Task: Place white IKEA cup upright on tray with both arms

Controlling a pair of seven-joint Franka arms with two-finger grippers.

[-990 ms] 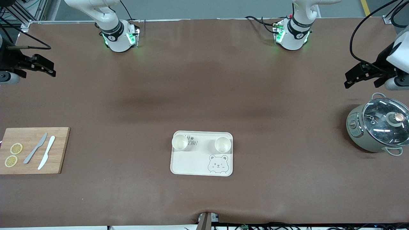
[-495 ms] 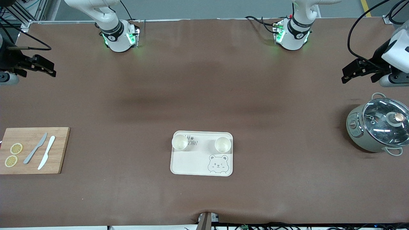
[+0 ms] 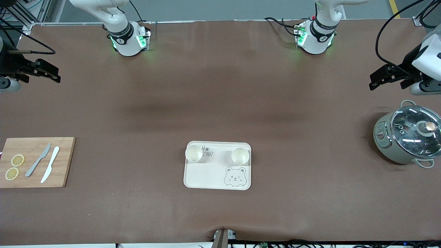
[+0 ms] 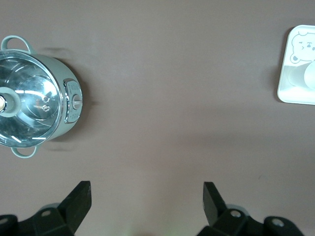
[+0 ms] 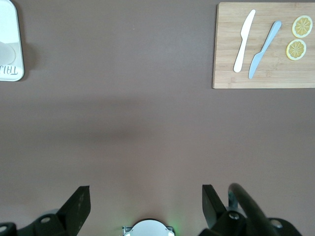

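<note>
The cream tray (image 3: 206, 174) with the bear drawing lies mid-table, nearer to the front camera. Two white cups stand upright on its farther half, one (image 3: 194, 153) toward the right arm's end and one (image 3: 240, 155) toward the left arm's end. My left gripper (image 3: 373, 82) is open and empty, up over bare table at the left arm's end; its wrist view (image 4: 146, 191) shows an edge of the tray (image 4: 289, 91). My right gripper (image 3: 55, 76) is open and empty over the table at the right arm's end; its wrist view (image 5: 142, 192) shows a tray edge (image 5: 12, 19).
A grey-green pot with a glass lid (image 3: 408, 137) stands at the left arm's end, near the left gripper. A wooden cutting board (image 3: 36, 162) with two knives and two lemon slices lies at the right arm's end. The arm bases (image 3: 129, 39) (image 3: 315, 38) stand along the farther table edge.
The left gripper has shifted a little toward the arms' bases, away from the pot. The right arm, the tray and both cups have not moved.
</note>
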